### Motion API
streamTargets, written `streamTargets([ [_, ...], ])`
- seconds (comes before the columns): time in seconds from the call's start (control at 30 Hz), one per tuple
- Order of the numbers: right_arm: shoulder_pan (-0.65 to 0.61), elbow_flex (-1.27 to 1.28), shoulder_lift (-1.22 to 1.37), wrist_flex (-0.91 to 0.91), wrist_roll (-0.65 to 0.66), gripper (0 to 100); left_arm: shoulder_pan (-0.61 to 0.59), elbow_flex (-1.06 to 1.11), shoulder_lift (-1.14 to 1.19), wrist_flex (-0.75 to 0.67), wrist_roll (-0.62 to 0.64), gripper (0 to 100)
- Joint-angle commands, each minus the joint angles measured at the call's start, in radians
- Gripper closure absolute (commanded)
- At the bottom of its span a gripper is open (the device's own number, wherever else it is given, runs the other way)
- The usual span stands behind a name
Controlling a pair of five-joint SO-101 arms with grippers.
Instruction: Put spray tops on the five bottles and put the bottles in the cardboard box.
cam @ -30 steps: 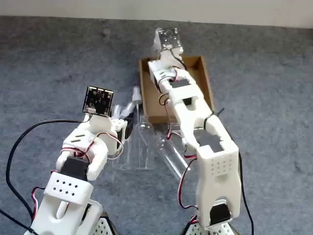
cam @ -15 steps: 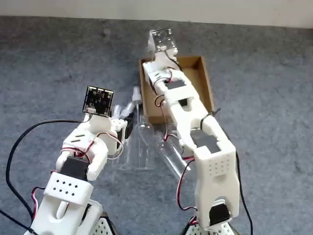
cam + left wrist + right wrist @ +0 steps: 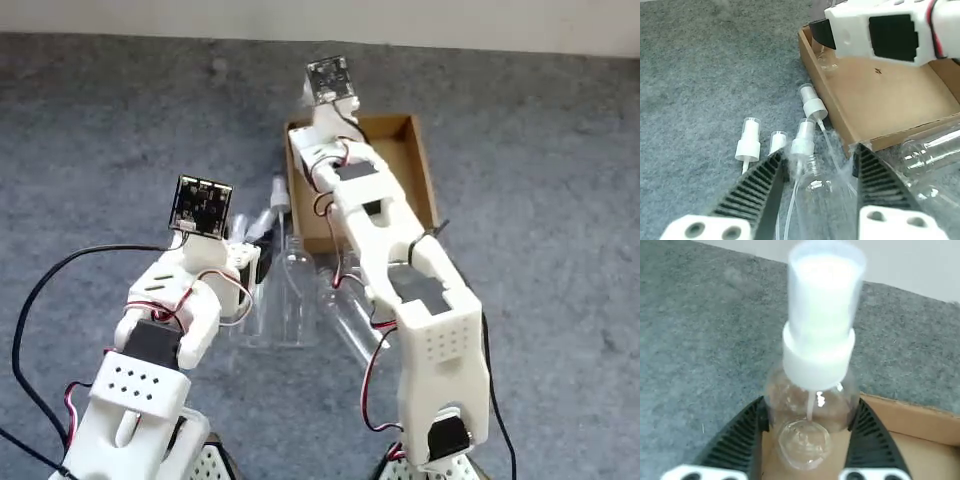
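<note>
Clear plastic marks the thing in hand. A see-through round bottle (image 3: 810, 405) with a white spray top (image 3: 822, 315) pushed on stands upright in the right gripper (image 3: 810, 412), whose black jaws are opening on either side of its body. It sits at the far corner of the shallow brown cardboard box (image 3: 420, 180). Whether its base rests on the box floor cannot be told.

This looks like the boxing step for one finished bottle, with most of the task left. Four loose white spray tops (image 3: 748, 142) lie on the grey carpet (image 3: 700, 75) just beside the box wall, and uncapped clear bottles (image 3: 935, 150) lie near them.

The left gripper (image 3: 820, 159) sits about another uncapped clear bottle (image 3: 822, 195), whose open neck points toward the loose tops. Whether it actually grips that bottle cannot be told.

The next move likely calls for the right gripper to finish letting go of the bottle without tipping it, and lift straight up clear of the tall cap. It could then go for one of the loose tops. The long dip tubes on those tops will need threading into a narrow neck.

No label or readable writing shows on the bottles. A small dark mark on the box floor (image 3: 878, 71) is too small to read.
</note>
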Motion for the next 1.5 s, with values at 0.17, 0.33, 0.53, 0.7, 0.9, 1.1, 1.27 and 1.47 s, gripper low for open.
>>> streamTargets([
  [0.17, -0.018, -0.036, -0.015, 0.019, 0.003, 77.7, -0.005, -0.005, 0.002, -0.020, 0.006, 84],
  [0.33, -0.021, -0.038, -0.016, 0.019, 0.003, 77.7, -0.005, -0.005, 0.002, -0.020, 0.006, 84],
  [0.53, -0.018, -0.038, -0.048, 0.019, 0.000, 77.5, -0.005, -0.005, 0.002, -0.020, 0.006, 84],
  [0.7, -0.016, -0.038, -0.101, 0.021, 0.000, 77.5, -0.005, -0.005, 0.002, -0.020, 0.006, 84],
  [0.9, -0.019, -0.038, -0.193, 0.021, -0.002, 77.5, -0.005, -0.005, 0.002, -0.020, 0.006, 84],
  [1.1, -0.015, -0.038, -0.303, 0.056, -0.002, 77.6, -0.005, -0.005, 0.002, -0.020, 0.006, 84],
  [1.27, -0.001, -0.038, -0.435, 0.214, -0.002, 77.7, -0.005, -0.005, 0.002, -0.020, 0.006, 84],
  [1.47, 0.028, -0.036, -0.605, 0.392, 0.003, 77.7, -0.005, -0.005, 0.002, -0.018, 0.006, 84],
])
